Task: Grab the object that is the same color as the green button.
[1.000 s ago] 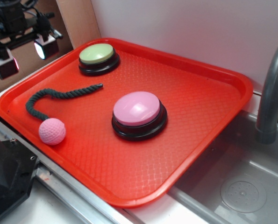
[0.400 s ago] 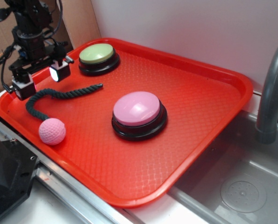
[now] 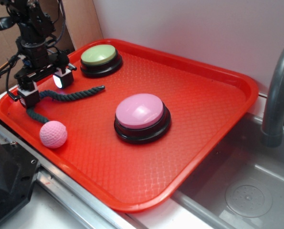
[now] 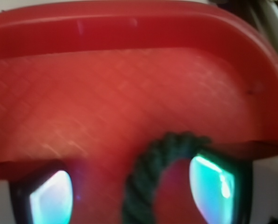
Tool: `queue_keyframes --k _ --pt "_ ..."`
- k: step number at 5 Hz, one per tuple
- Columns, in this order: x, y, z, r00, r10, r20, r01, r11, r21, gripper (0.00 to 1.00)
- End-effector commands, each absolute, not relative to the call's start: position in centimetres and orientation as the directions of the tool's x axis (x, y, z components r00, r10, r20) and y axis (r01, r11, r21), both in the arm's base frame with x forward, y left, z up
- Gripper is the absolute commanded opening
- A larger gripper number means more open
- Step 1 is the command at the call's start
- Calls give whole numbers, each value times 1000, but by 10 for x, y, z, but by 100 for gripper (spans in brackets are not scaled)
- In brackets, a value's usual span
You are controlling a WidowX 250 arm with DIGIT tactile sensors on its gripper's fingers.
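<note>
My gripper (image 3: pixel 42 86) hangs spread over the bend of the dark green rope (image 3: pixel 70 96), which lies on the red tray (image 3: pixel 204 119) between the green button (image 3: pixel 99 56) and the pink ball (image 3: pixel 53 134). In the wrist view the rope's curve (image 4: pixel 150 179) sits between my fingers, nearer one than the other. Closing off-centre, I judge a finger could land on the limp strand and push it aside, or catch only its edge.
</note>
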State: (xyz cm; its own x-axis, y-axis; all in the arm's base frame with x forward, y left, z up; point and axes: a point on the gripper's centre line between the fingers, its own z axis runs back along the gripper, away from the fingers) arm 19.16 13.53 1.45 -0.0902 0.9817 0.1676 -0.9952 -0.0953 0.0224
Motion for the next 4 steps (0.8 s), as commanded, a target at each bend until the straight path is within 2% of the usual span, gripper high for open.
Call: queue_keyframes --k 1,4 --pt "185 140 17 -97 982 161 -995 -98 -1 0" --pt "185 140 21 -84 984 158 -996 -85 -4 0"
